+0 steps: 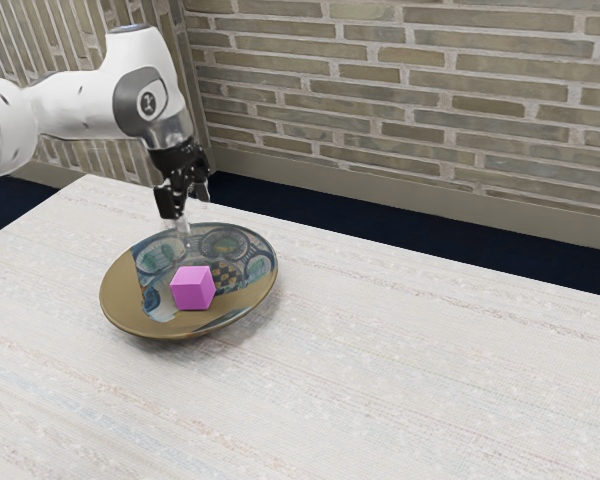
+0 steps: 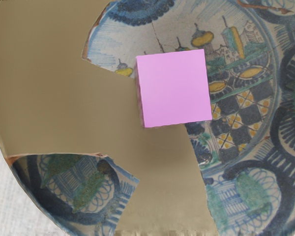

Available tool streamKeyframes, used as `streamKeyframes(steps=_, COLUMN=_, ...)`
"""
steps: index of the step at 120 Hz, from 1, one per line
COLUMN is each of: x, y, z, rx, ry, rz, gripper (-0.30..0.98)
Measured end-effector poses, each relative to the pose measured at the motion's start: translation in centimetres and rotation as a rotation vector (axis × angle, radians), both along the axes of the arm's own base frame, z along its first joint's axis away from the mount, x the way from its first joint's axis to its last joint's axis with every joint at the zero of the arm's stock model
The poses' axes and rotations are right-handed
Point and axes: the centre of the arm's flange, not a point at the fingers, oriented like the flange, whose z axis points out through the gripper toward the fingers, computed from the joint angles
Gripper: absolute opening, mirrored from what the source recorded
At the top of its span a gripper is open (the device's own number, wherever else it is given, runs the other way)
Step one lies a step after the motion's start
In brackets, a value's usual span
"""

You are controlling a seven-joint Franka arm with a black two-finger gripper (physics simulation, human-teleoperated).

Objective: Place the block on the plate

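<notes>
Exterior view: cubic block (image 1: 192,289) faces the camera, level on the plate (image 1: 122,291).

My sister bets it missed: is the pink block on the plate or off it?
On it: the block rests on the plate, which surrounds it in both views.

Side-on exterior view, farther back, obliquely downward; wrist view close overhead, downward; plate (image 1: 121,298) in both.

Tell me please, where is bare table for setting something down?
The table is bare between the plate and the exterior view's right and lower edges. Crowded is the plate: the pink block sits on it and the claw hovers near.
</notes>
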Motion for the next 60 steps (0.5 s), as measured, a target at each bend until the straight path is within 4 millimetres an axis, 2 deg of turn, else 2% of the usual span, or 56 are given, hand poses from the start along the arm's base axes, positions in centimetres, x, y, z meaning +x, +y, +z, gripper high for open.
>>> streamKeyframes(steps=16, x=-1.1, y=-0.8, z=4.2, rx=-0.004, ry=0.017, rz=-0.101, gripper=0.68)
streamKeyframes(steps=27, x=-1.9, y=-2.4, z=7.9, rx=-0.012, ry=0.018, rz=-0.215, gripper=0.68)
streamKeyframes(steps=39, x=-2.3, y=-3.5, z=11.0, rx=-0.007, ry=0.012, rz=-0.368, gripper=0.68)
streamKeyframes(steps=60, x=-3.0, y=-4.5, z=13.3, rx=-0.004, ry=0.018, rz=-0.694, gripper=0.69)
